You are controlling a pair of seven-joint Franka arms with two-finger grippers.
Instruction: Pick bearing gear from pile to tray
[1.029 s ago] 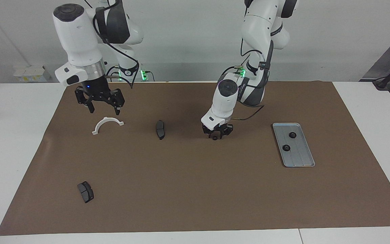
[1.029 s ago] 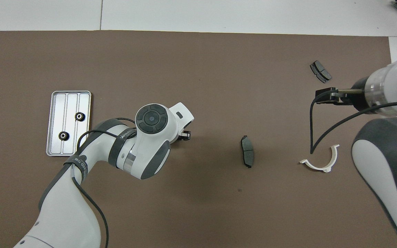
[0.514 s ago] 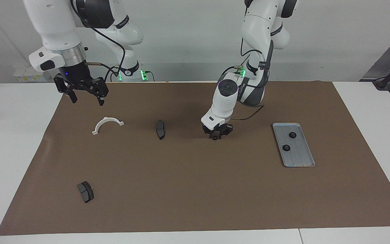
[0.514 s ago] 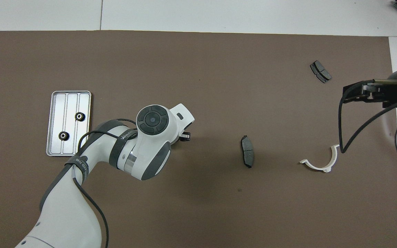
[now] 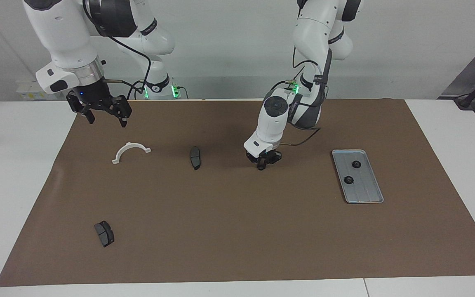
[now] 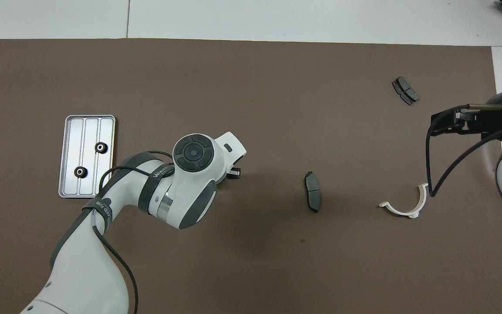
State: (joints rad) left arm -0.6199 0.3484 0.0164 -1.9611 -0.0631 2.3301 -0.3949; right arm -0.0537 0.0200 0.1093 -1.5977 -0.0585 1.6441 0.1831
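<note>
My left gripper [image 5: 262, 164] is low over the middle of the brown mat, shut on a small black gear [image 5: 260, 167]. In the overhead view only its fingertips [image 6: 234, 172] show and the gear is hidden under the wrist. The silver tray [image 5: 368, 192] lies toward the left arm's end and holds two black gears [image 5: 356, 164] [image 5: 348, 180]. It also shows in the overhead view [image 6: 86, 131]. My right gripper [image 5: 104, 118] is open and empty, raised over the mat's edge at the right arm's end, above the white half-ring [image 5: 130, 151].
One dark brake pad [image 5: 195, 157] lies between the half-ring and my left gripper. A second brake pad [image 5: 104, 233] lies farther from the robots, at the right arm's end. The brown mat [image 5: 237, 231] covers the white table.
My right gripper rose slightly and swung out toward the table's end. My left gripper closed on the gear.
</note>
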